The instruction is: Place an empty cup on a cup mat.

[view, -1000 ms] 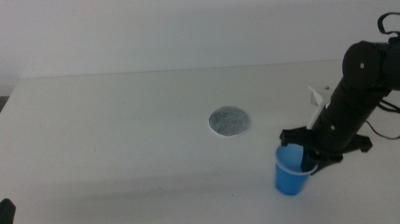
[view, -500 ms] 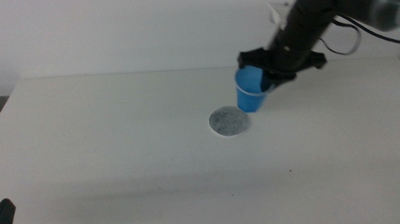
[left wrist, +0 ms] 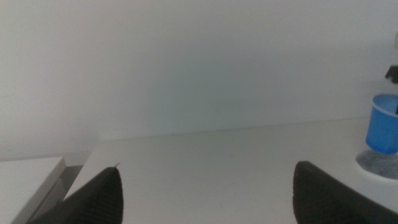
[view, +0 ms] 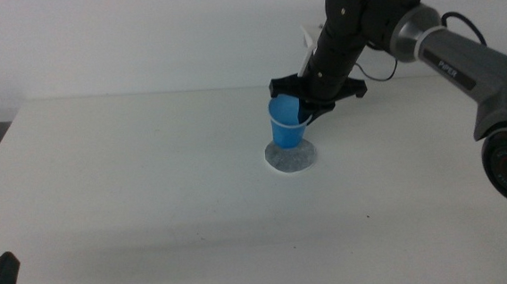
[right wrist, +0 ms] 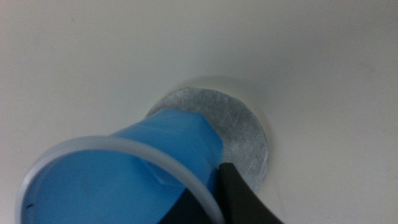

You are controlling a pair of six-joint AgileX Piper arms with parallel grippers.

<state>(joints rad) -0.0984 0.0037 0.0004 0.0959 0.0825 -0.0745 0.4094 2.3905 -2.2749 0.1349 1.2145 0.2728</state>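
Plain white tabletop [view: 150, 194] under a pale wall, nothing on it but the task's two things. Blue disposable cup [view: 286, 124] upright, poised over the cup mat [view: 290, 157] — base right at the speckled grey disc, whether touching or just above cannot be told from the middle view. Seen from the right wrist, slightly tilted, base over the mat's near part with much of the disc showing beyond it. Pinched at the rim by the right gripper [view: 303, 110], one dark jaw outside the wall, the other apparently inside. Reaching in from the right side, arm stretched far across the table. Left gripper [left wrist: 205, 186] parked well above the table at the near left corner, jaws spread wide, holding nothing.

Likely trouble from here: letting go while tilted or off-centre — light cup tipping or settling half off the disc. Also possible: thin rim sticking to a jaw on release and dragging the cup over.
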